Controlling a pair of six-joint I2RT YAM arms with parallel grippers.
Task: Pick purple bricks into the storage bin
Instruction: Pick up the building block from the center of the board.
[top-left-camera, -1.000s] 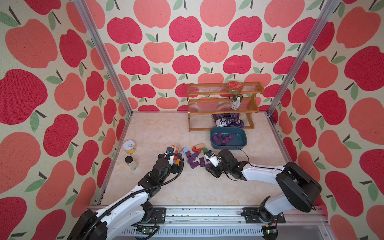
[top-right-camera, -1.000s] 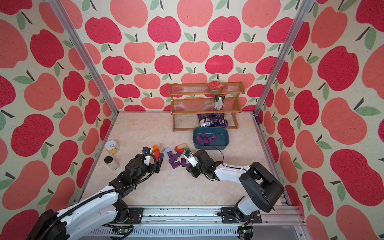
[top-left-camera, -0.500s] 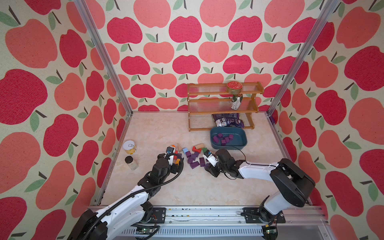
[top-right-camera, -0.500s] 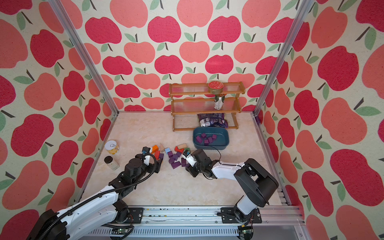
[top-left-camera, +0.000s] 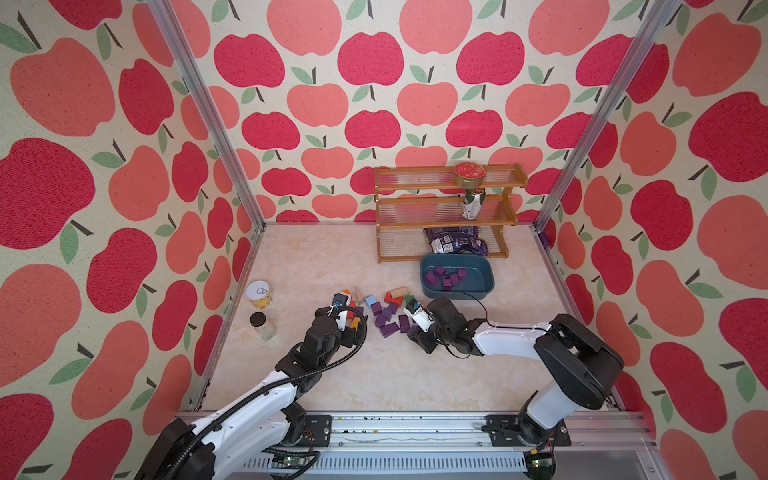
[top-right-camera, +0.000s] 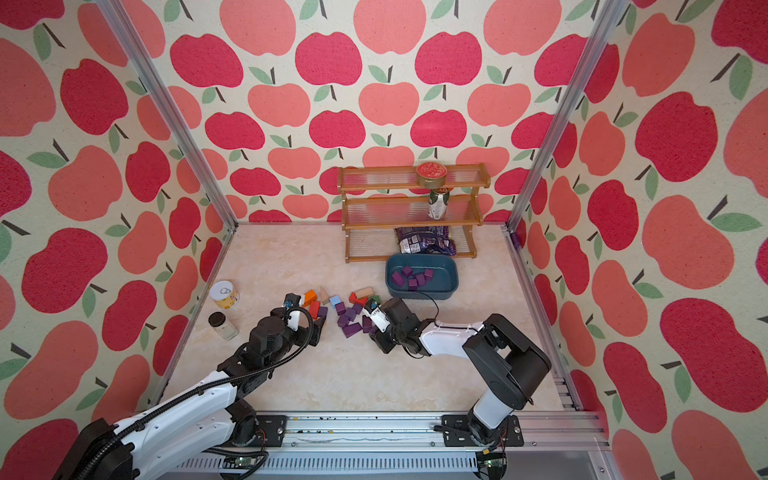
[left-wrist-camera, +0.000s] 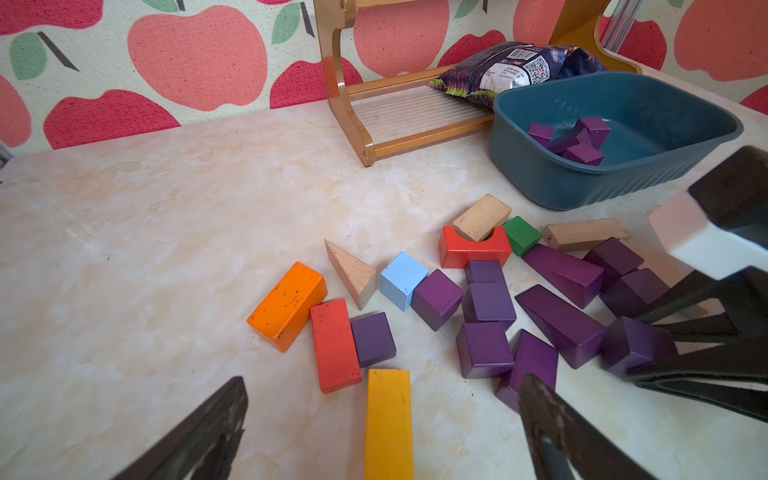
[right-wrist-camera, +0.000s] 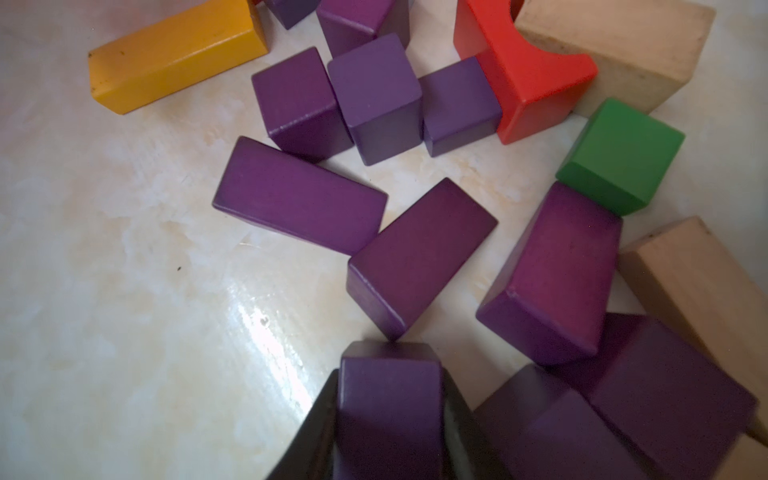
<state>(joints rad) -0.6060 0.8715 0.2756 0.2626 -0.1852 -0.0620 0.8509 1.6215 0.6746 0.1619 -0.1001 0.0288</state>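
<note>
Between the right jaws: right gripper (right-wrist-camera: 390, 374) closed against opposite sides of a purple cube (right-wrist-camera: 388, 415); the cube is at the near right edge of the block cluster; whether it is clear of the table (top-left-camera: 374, 374) cannot be told.
Left arm: left gripper (left-wrist-camera: 383, 380) spread wide, holding nothing, low over the table; a yellow block (left-wrist-camera: 388, 428) lies lengthwise in line with its gap.
Loose stock: purple bricks (left-wrist-camera: 488, 303), about ten, cubes, cuboids and wedges, clustered on the table between the two grippers, many touching.
Mixed in: orange block (left-wrist-camera: 286, 305), red block (left-wrist-camera: 334, 345), light-blue cube (left-wrist-camera: 402, 280), red arch block (left-wrist-camera: 473, 249), green cube (left-wrist-camera: 521, 235), plain tan blocks (left-wrist-camera: 482, 216).
Storage bin: storage bin (top-left-camera: 457, 294), teal, just beyond the cluster and just before the rack; about five binned bricks (top-left-camera: 446, 277) inside, towards its left half.
Rack: wooden three-tier rack (top-left-camera: 415, 212) at the back wall; red-lidded tin (top-left-camera: 468, 174) top, drinks can (top-left-camera: 473, 203) middle, dark snack bag (top-left-camera: 455, 243) bottom.
Left wall: pull-tab can (top-left-camera: 259, 293) and black-lidded jar (top-left-camera: 262, 325), upright, well apart from the blocks.
</note>
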